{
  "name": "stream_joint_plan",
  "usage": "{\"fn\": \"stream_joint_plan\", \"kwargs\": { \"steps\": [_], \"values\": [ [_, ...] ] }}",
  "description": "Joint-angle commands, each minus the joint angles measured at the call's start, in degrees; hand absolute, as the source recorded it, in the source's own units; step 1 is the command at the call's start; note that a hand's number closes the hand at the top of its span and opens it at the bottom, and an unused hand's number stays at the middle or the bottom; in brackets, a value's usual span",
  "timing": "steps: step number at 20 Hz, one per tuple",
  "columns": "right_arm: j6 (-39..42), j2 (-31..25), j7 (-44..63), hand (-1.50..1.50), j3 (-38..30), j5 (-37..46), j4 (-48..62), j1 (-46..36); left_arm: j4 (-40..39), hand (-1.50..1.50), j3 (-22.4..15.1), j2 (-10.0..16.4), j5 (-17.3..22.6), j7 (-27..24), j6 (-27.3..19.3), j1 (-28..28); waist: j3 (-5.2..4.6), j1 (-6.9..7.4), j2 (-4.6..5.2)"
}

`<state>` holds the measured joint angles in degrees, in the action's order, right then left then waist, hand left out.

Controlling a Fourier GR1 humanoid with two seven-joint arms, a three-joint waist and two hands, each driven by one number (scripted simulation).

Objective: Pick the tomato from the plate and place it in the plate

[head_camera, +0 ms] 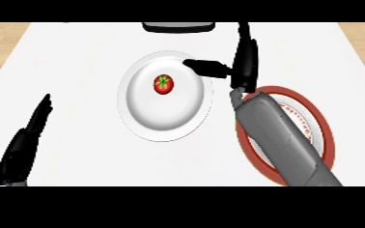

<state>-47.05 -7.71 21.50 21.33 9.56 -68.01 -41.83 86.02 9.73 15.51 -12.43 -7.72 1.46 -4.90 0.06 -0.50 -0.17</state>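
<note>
While the tomato (163, 84) is sitting at the middle of the white plate (153, 121), a little left of the counter's (85, 43) centre, bare white surface is lying open all around that plate: toward the left edge, toward the far edge, and along the near edge between the two arms. The right hand (245, 63) is hanging just beside the plate's far right rim. Its fingers are pointing straight toward the far edge and pressed together, and its thumb (206, 67) is sticking out leftward over the rim, holding nothing and apart from the tomato. The grey right forearm (281, 140) is crossing the red-rimmed plate (322, 130) near the right edge, covering much of it. The left hand (25, 140) is resting near the near left corner, fingers straight and pressed together. A dark object (178, 27) is sitting at the far edge behind the white plate; what it is cannot be told.
</note>
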Motion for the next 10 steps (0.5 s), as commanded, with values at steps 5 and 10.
{"fn": "stream_joint_plan", "kwargs": {
  "steps": [5, 10],
  "values": [
    [10.98, -8.62, -18.46, -1.5, -8.51, -10.01, -12.55, 18.38, -1.99, 0.0, 0.8, -0.17, 0.13, -2.79, 0.93, -0.58, -0.04, 0.27, 0.17],
    [18.16, -11.63, -24.08, -1.5, -12.91, -12.06, -13.29, 24.53, 3.9, 0.0, 0.0, -0.15, -0.18, 3.31, 2.19, 0.09, -0.03, 0.5, 0.12]
  ]
}}
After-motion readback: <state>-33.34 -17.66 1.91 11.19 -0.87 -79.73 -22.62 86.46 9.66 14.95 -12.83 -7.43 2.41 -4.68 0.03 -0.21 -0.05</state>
